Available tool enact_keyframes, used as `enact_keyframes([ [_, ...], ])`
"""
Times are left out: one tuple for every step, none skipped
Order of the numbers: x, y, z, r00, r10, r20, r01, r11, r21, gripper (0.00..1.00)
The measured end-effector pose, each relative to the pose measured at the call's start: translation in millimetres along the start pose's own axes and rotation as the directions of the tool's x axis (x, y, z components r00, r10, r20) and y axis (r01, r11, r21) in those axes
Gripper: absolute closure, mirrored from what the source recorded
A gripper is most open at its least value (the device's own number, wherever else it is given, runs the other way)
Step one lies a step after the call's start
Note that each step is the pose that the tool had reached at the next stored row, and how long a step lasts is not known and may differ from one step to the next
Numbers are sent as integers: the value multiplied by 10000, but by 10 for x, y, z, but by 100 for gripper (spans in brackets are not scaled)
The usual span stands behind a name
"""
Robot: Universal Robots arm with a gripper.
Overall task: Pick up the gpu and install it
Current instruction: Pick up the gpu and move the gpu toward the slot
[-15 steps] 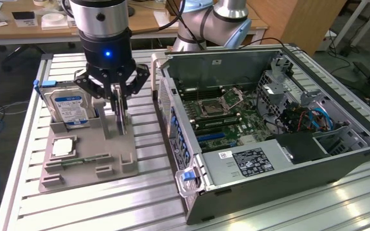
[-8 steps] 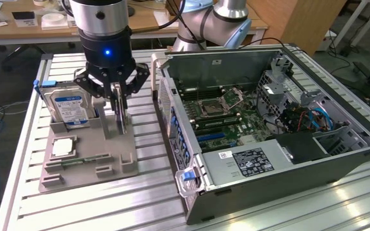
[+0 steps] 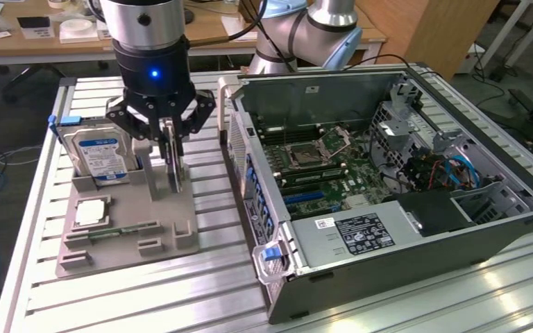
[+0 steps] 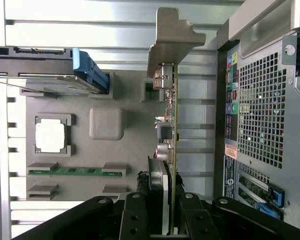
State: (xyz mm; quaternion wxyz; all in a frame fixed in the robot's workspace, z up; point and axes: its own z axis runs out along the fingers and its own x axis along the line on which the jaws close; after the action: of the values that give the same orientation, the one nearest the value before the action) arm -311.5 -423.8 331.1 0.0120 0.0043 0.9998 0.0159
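Observation:
The gpu [image 3: 172,170] stands on its edge in the grey fixture [image 3: 128,229], just to the exterior view's left of the open computer case [image 3: 387,173]. My gripper [image 3: 167,133] comes straight down on it and is shut on its upper edge. In the wrist view the gpu [image 4: 171,125] shows edge-on, with its silver bracket [image 4: 172,37] at the far end. My gripper [image 4: 162,220] has one black finger [image 4: 135,215] on each side of the card. I cannot tell whether the card's lower edge still rests in its slot.
On the fixture sit a silver hard drive [image 3: 100,156] with a blue-white label, a square processor [image 3: 91,211] and a green memory stick [image 3: 109,232]. The case lies on its side with the motherboard [image 3: 318,156] exposed. Its perforated rear panel [image 4: 260,110] is close beside the card.

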Motion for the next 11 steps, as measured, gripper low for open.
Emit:
enact_keyframes([
  [0, 0, -2, 10000, 0, 1, 0, 10000, 2, 72],
  [0, 0, -5, 10000, 0, 1, 0, 10000, 5, 72],
  [0, 0, -8, 10000, -1, 1, 1, 10000, 8, 72],
  [0, 0, -11, 10000, 0, 0, 0, 10000, 10, 72],
  [0, 0, -13, 10000, -1, 1, 1, 10000, 13, 72],
  [0, 1, -15, 10000, 0, 1, 0, 10000, 14, 72],
  [-1, 1, -18, 10000, -1, 1, 1, 10000, 17, 72],
  [-1, 1, -20, 10000, -1, 1, 1, 10000, 19, 72],
  [-1, 1, -22, 10000, -1, 1, 1, 10000, 21, 72],
  [-1, 1, -24, 10000, -1, 1, 1, 10000, 24, 72],
  [-1, 1, -26, 10000, -1, 1, 1, 10000, 26, 72],
])
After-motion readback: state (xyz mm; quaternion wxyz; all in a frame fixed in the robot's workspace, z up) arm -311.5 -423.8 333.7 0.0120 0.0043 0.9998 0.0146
